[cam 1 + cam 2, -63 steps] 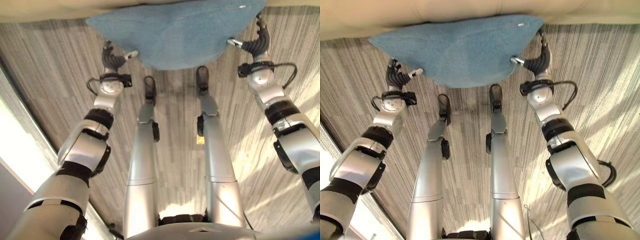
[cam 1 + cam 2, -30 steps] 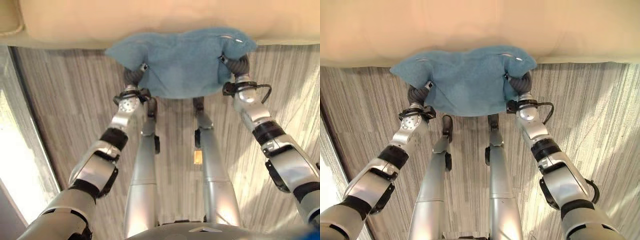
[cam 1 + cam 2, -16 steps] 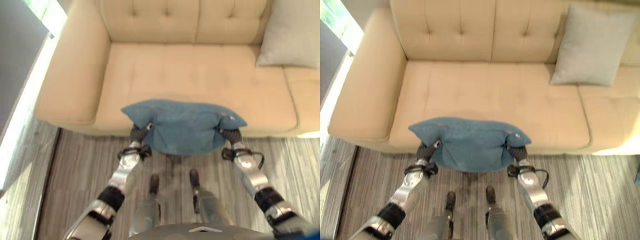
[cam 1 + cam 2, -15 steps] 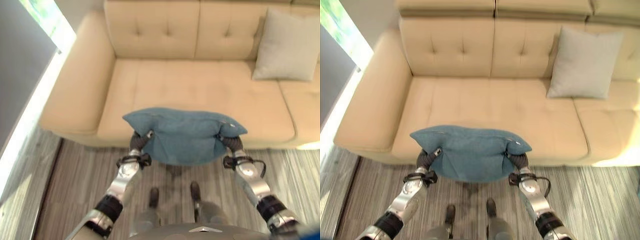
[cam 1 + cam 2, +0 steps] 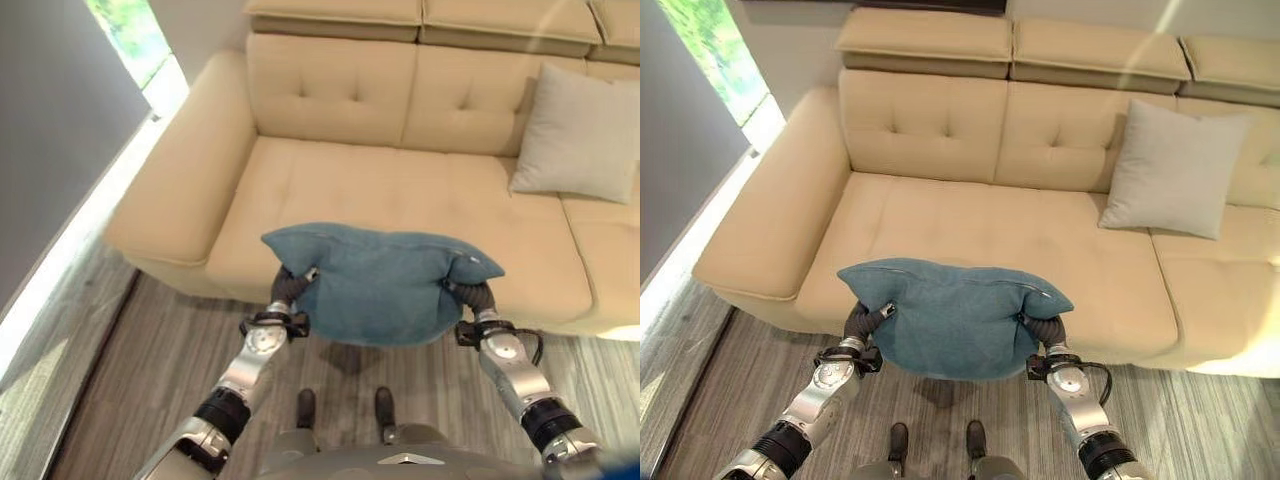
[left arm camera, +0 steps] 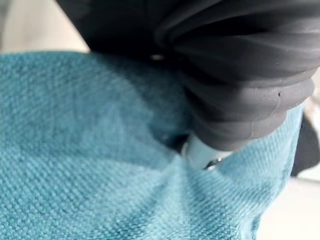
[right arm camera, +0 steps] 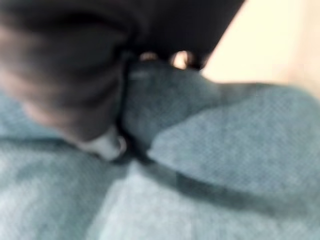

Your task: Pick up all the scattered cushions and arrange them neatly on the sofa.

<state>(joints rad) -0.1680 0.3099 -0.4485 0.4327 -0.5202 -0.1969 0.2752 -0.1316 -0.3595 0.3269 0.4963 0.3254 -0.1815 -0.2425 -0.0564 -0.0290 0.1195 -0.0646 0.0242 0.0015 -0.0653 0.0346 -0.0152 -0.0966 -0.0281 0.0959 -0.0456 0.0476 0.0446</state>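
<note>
A blue cushion (image 5: 955, 320) hangs in the air in front of the sofa's seat edge, held between both hands. My left hand (image 5: 862, 322) grips its left end and my right hand (image 5: 1042, 330) grips its right end, thumbs dug into the cloth. In the left wrist view the dark cover (image 6: 240, 90) presses into the blue fabric (image 6: 90, 150). The right wrist view shows the same at the other end (image 7: 225, 165). The beige sofa (image 5: 970, 220) stands straight ahead, and a light grey cushion (image 5: 1175, 170) leans against its backrest on the right.
The sofa's left armrest (image 5: 770, 220) is broad and low. A dark wall (image 5: 50, 150) and a bright window strip run along the left. Striped wood-look floor (image 5: 150, 370) lies between me and the sofa.
The view has swung up from the floor to the sofa. Both hands closed in on the blue cushion and it has risen from floor level to seat height.
</note>
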